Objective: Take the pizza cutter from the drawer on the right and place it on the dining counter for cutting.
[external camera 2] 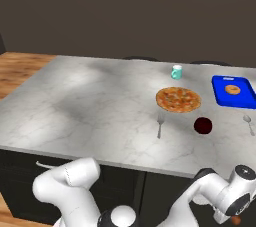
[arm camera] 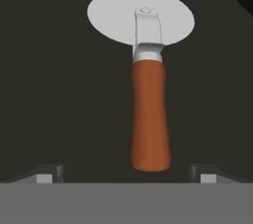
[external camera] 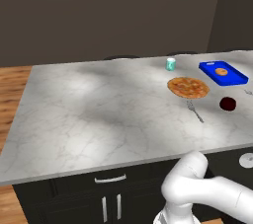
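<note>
The pizza cutter [arm camera: 148,104] lies flat on the dark floor of the drawer [arm camera: 54,94], its round silver blade away from me and its reddish-brown wooden handle pointing toward my hand. My gripper [arm camera: 126,172] hangs over the handle's near end, open, with one fingertip on each side and nothing between them. The dining counter [external camera: 94,114] [external camera 2: 85,106] is the wide marble slab over black cabinet fronts. My arm reaches down below its front edge at the right [external camera 2: 232,198].
On the counter's right part sit a pizza [external camera: 188,87] [external camera 2: 178,99], a fork [external camera: 195,111] [external camera 2: 159,125], a teal mug [external camera: 171,64] [external camera 2: 176,72], a dark red round fruit [external camera: 228,103] [external camera 2: 202,125], a spoon [external camera 2: 248,124] and a blue tray [external camera: 237,81] [external camera 2: 220,93] holding a donut.
</note>
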{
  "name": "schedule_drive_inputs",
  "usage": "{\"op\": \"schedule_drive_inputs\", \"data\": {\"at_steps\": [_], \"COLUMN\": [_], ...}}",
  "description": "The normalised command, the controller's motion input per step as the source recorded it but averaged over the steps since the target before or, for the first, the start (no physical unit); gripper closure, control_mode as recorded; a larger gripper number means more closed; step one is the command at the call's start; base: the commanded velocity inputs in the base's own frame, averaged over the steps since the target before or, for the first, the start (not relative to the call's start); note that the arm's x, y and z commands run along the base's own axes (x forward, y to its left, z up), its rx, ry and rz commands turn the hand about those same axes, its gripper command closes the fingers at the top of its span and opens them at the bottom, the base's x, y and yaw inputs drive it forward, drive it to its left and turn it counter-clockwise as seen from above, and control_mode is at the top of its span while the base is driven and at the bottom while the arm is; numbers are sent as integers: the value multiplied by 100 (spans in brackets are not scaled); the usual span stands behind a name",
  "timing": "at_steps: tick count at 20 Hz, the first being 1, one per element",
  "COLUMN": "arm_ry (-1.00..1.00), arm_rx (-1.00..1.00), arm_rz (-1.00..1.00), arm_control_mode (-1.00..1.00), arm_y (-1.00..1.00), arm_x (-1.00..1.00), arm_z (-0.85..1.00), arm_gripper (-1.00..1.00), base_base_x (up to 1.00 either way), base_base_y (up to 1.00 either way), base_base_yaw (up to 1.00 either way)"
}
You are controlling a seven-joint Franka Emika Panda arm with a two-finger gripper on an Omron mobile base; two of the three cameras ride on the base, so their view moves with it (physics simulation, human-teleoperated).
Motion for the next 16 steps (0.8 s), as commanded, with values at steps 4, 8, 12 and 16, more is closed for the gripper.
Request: {"op": "schedule_drive_inputs", "data": {"at_steps": [4, 8, 12, 16], "arm_ry": [9, 6, 3, 0], "arm_rx": [0, 0, 0, 0], "arm_rz": [0, 0, 0, 0], "arm_control_mode": [-100, -100, -100, -100], "arm_y": [-6, 0, 0, 0], "arm_x": [0, 5, 7, 9], "arm_z": [0, 0, 0, -6], "arm_gripper": [-100, -100, -100, -100], "base_base_x": [0, 0, 0, 0], "base_base_y": [0, 0, 0, 0], "base_base_yaw": [0, 0, 0, 0]}}
